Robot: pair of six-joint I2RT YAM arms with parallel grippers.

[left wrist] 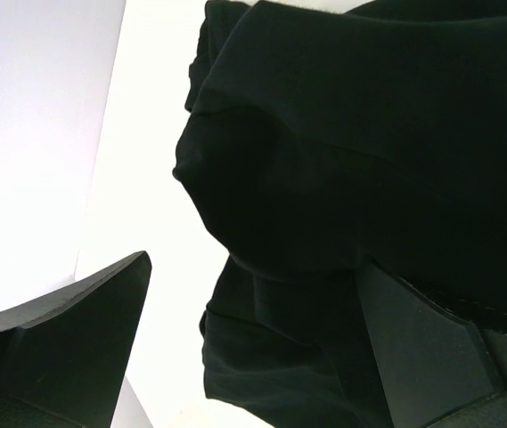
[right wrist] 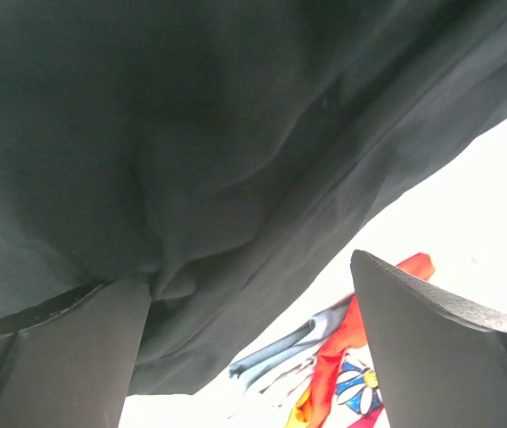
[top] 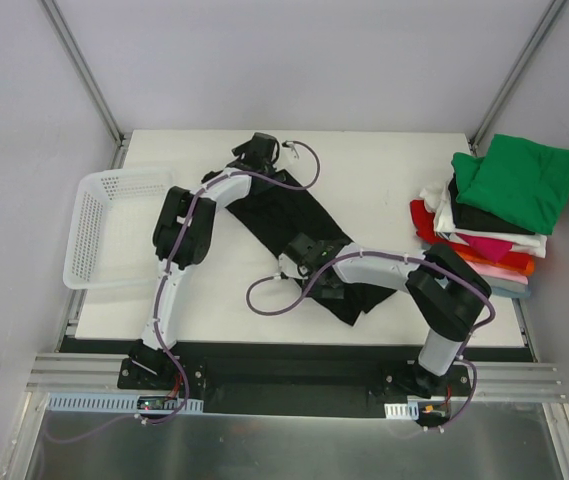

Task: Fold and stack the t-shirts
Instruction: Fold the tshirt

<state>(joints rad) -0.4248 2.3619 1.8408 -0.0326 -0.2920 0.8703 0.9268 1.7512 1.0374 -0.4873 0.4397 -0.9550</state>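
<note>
A black t-shirt lies spread diagonally across the middle of the white table. My left gripper is at the shirt's far left end. In the left wrist view it is open, with bunched black cloth between the jaws and over the right finger. My right gripper is at the shirt's near right end. In the right wrist view it is open, and black cloth drapes over the left finger. A stack of folded t-shirts, green on top, stands at the right edge.
A white plastic mesh basket sits on the table's left edge. The folded stack also shows between the right gripper's fingers as orange, grey-blue and flower-print cloth. Metal frame posts rise at both far corners.
</note>
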